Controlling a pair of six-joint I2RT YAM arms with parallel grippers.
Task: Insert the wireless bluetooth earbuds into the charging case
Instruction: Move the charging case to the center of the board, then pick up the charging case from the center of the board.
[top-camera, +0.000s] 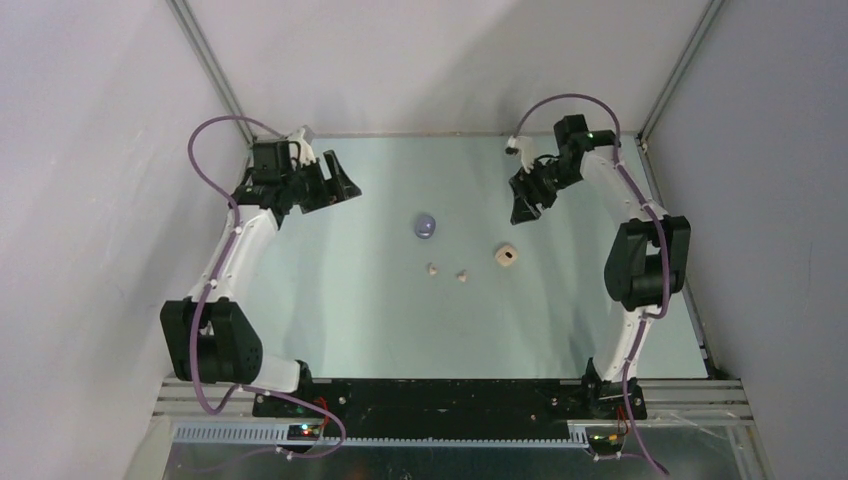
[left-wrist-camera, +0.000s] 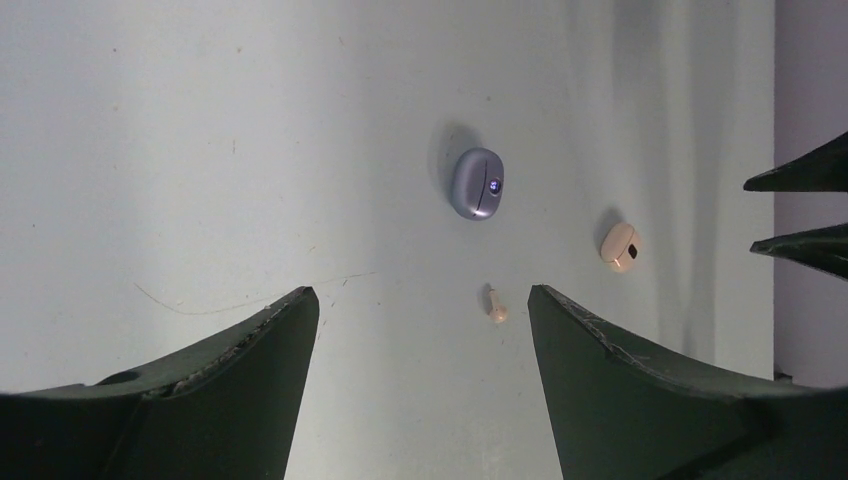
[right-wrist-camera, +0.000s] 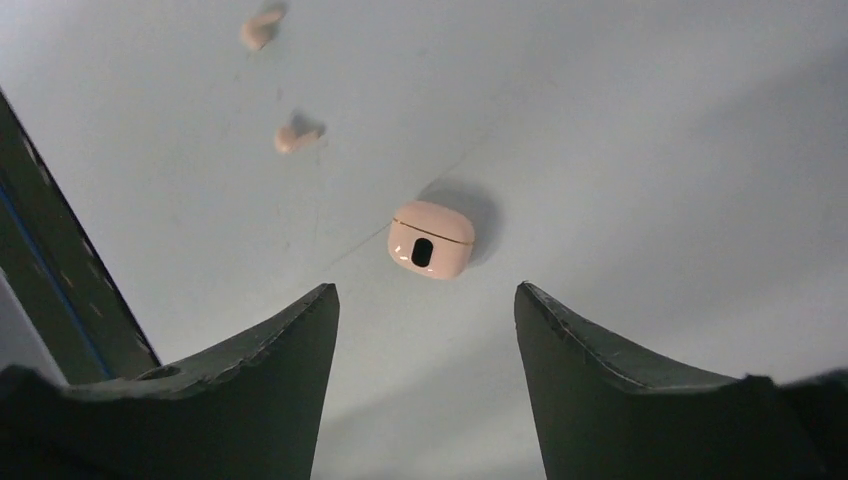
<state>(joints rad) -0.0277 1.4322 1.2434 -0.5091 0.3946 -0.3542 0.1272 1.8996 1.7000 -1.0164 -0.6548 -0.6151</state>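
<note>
Two cream-beige earbuds (top-camera: 431, 268) (top-camera: 462, 275) lie loose on the table's middle. Behind them sits a closed purple case (top-camera: 425, 226), and to their right a closed cream-beige case (top-camera: 506, 256). My left gripper (top-camera: 348, 188) hovers at the back left, open and empty. In its wrist view one earbud (left-wrist-camera: 496, 306) lies just ahead of the open left gripper (left-wrist-camera: 420, 295), with the purple case (left-wrist-camera: 477, 184) and beige case (left-wrist-camera: 620, 247) beyond. My right gripper (top-camera: 520, 210) hangs open at the back right. In its wrist view the right gripper (right-wrist-camera: 425, 290) is empty, the beige case (right-wrist-camera: 430, 238) just past its tips, and both earbuds (right-wrist-camera: 295, 136) (right-wrist-camera: 260, 28) farther off.
The pale table (top-camera: 380, 330) is walled by white panels at the back and sides. The black base rail (top-camera: 440, 395) with both arm bases runs along the near edge. The right gripper's fingers (left-wrist-camera: 800, 210) show at the right edge of the left wrist view.
</note>
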